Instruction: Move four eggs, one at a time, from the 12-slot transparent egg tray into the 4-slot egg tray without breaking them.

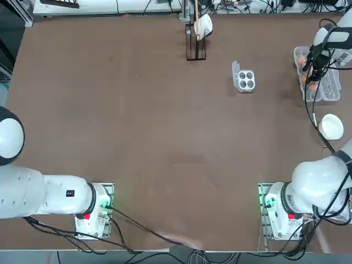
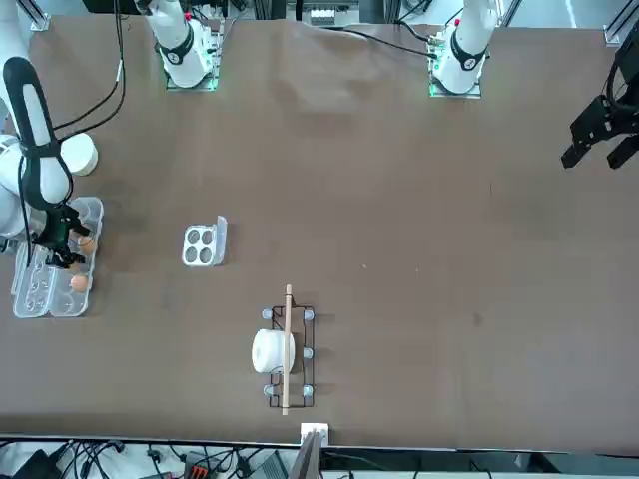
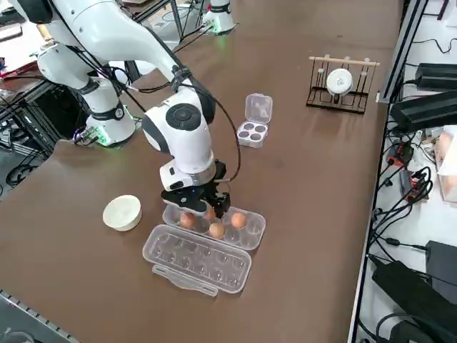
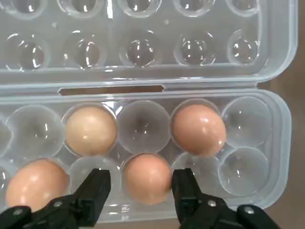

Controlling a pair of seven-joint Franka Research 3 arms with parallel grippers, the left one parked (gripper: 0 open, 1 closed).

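My hand (image 4: 140, 191) straddles an egg (image 4: 147, 177) in the long tray (image 4: 279, 143), fingers apart; next I close gently, then lift.

Bare table (image 1: 137, 137) stretches wide between the 12-slot transparent egg tray (image 1: 324, 82) and 4-slot egg tray (image 1: 245, 80); only a white bowl (image 1: 331, 126) sits near the long tray.

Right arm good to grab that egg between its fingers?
Probably yes. The right gripper is open over the 12-slot tray, one finger on each side of the egg; the lid is folded back and nothing covers it.
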